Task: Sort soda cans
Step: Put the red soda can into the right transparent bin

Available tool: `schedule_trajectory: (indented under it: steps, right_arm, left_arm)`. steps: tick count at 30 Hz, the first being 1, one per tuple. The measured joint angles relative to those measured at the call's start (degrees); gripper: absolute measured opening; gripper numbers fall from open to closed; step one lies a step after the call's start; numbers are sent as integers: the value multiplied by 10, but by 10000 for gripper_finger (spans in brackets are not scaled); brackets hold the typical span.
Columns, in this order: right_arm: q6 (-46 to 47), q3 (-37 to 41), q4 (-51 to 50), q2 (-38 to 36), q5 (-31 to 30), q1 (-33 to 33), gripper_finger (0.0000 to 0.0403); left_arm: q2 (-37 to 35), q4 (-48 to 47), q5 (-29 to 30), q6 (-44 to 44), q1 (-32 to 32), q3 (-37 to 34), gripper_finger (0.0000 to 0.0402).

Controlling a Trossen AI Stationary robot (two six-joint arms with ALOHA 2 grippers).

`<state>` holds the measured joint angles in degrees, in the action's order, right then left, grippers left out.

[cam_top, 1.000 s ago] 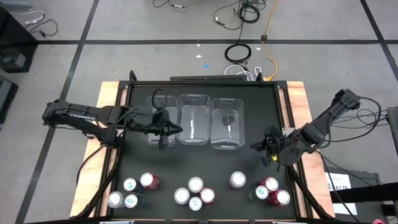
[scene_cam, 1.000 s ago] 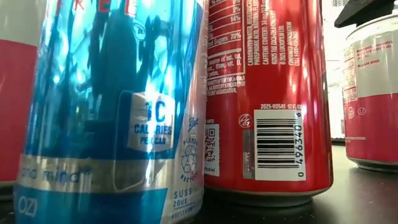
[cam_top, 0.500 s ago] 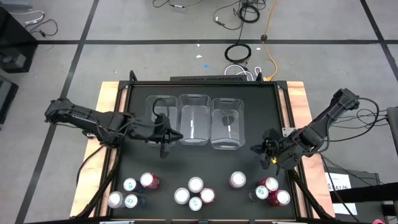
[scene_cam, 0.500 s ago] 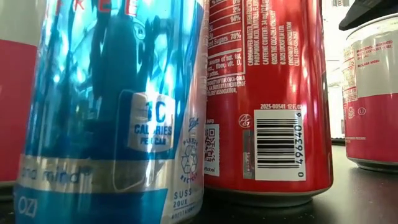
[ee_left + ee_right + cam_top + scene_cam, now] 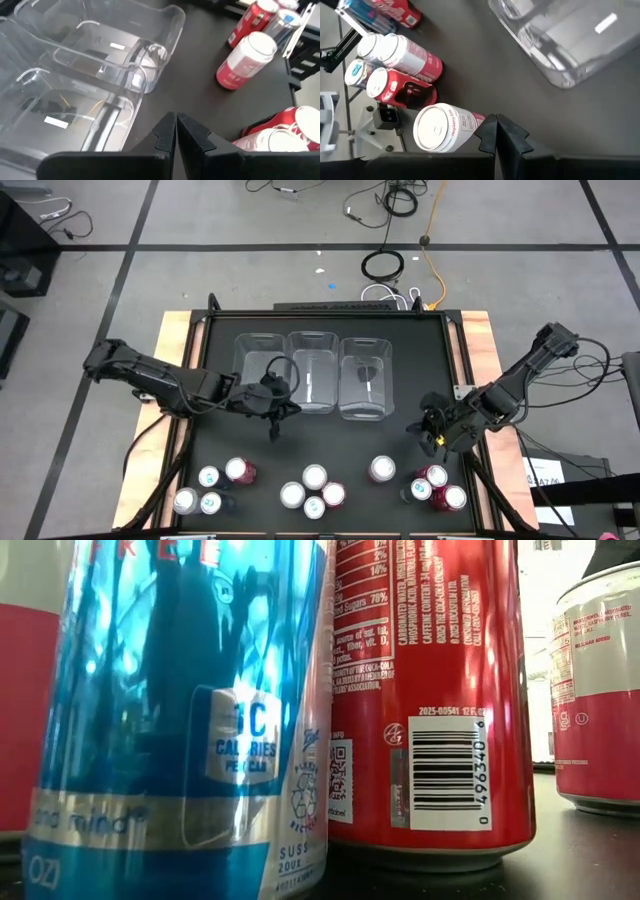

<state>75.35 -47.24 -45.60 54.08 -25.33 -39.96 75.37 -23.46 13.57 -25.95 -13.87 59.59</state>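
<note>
Left claw (image 5: 276, 423): its two fingers are pressing together, shut on nothing. It is hanging over bare bench just in front of the left and middle bins, pointing toward the near edge.

Right claw (image 5: 428, 434): fingers are closing flat against each other, empty. It is sitting over the right part of the bench, near the right edge, between the right-hand bin and the right cluster of cans.

Soda cans (image 5: 314, 476): all are standing upright in a loose row along the near edge of the bench — three at the near-left corner, one just beside them, four bunched at the middle, one alone to the right of those, and three more toward the near-right corner. None is touching either claw.

Cans relative to the left claw: the middle bunch is lying ahead of it toward the near edge, well apart; in the left wrist view a pinkish-red can (image 5: 245, 60) is standing alone on open bench.

Cans relative to the right claw: the right cluster is near, just toward the near edge; the right wrist view is showing a white-topped can (image 5: 441, 128) close to the fingertips.

Bins (image 5: 314, 370): three clear plastic bins are sitting side by side at the middle of the bench, toward the far edge.

Open room: a bare dark strip is running across the bench between the bins and the can row — both claws are hovering over it.
</note>
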Motion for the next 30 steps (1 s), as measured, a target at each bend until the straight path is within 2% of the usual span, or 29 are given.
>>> schedule_trajectory:
  steps: [3,6,13,16,23,30]
  right_arm:
    - [20,-1,-4,2,19,15,0]
    - [24,-37,-49,26,34,29,0]
    - [66,-210,-301,139,128,59,0]
    - [80,-262,-367,174,180,59,0]
    - [67,-277,-370,198,289,42,16]
    - [83,-277,-369,201,312,19,72]
  left_arm:
    - [7,0,0,25,0,0,27]
    - [9,-3,0,40,0,0,27]
    - [8,-2,0,58,0,0,27]
    - [8,-2,0,67,0,0,27]
    - [8,-2,0,105,0,0,27]
    - [8,-2,0,115,0,0,27]
